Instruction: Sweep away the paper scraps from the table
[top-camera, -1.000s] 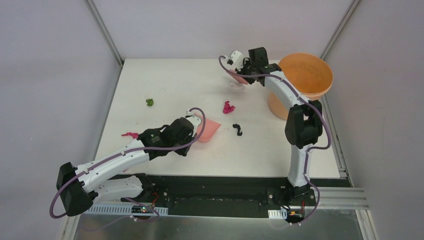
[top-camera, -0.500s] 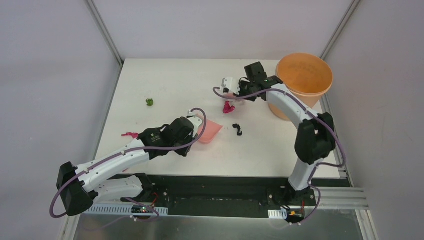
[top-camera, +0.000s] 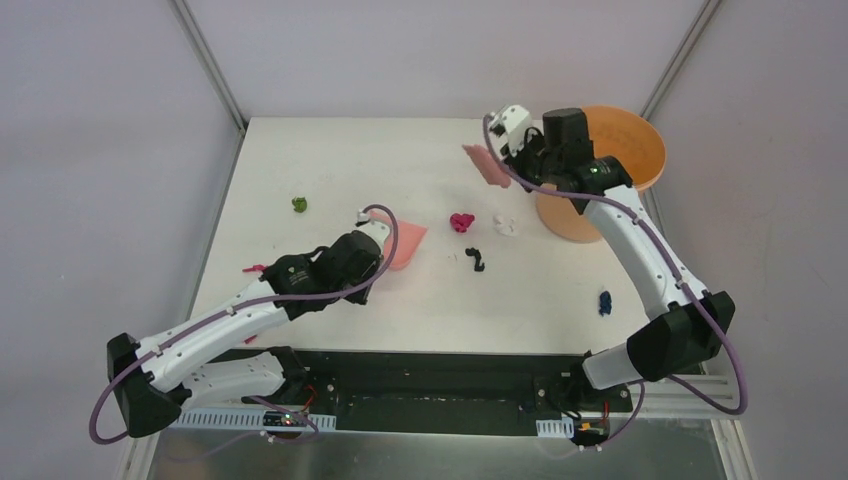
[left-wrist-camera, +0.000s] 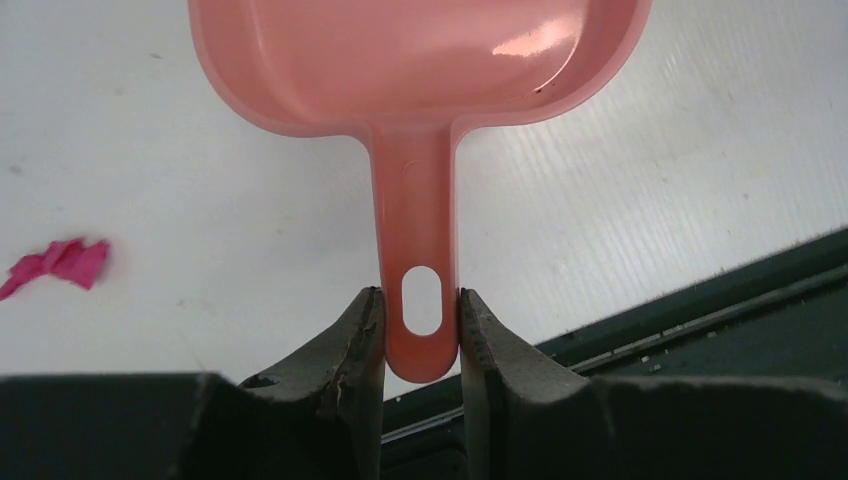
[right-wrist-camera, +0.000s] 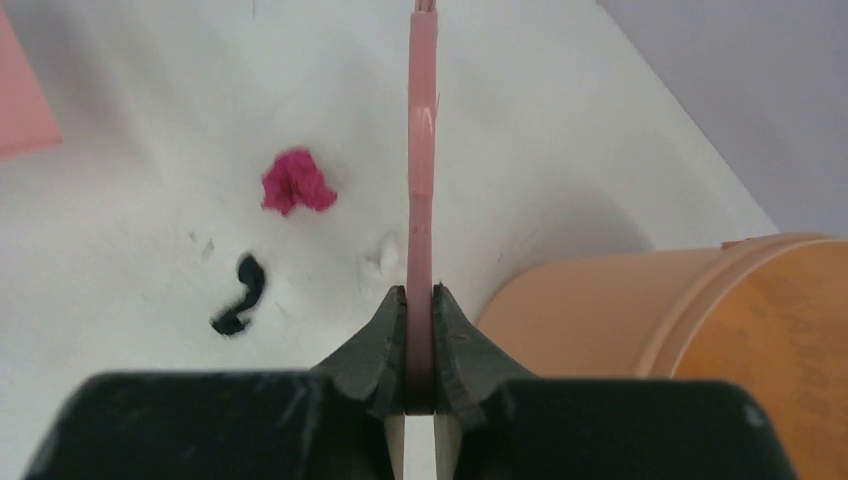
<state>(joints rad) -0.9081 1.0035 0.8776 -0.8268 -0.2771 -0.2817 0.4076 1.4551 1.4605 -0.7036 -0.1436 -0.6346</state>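
My left gripper (top-camera: 376, 262) is shut on the handle of the pink dustpan (top-camera: 405, 243), which is held above the white table (top-camera: 330, 160); the left wrist view shows the fingers (left-wrist-camera: 366, 330) clamping the handle below the pan (left-wrist-camera: 420, 60). My right gripper (top-camera: 524, 152) is shut on the pink brush (top-camera: 486, 165), held above the table near the bucket; the brush (right-wrist-camera: 421, 150) runs edge-on from my gripper (right-wrist-camera: 420, 300). Paper scraps lie loose: magenta (top-camera: 461, 222), white (top-camera: 505, 224), black (top-camera: 475, 260), dark blue (top-camera: 604, 302), green (top-camera: 299, 204), and magenta at the left (top-camera: 255, 268).
The orange round bucket (top-camera: 600, 170) stands at the table's back right, close beside my right wrist, and also shows in the right wrist view (right-wrist-camera: 700, 330). A black strip (top-camera: 450, 365) runs along the table's front edge. Grey walls enclose the table.
My right arm swung the brush down to the magenta scrap, then back up towards the bucket. The magenta scrap shifted slightly. White and dark blue scraps now show. The dustpan shifted slightly left.
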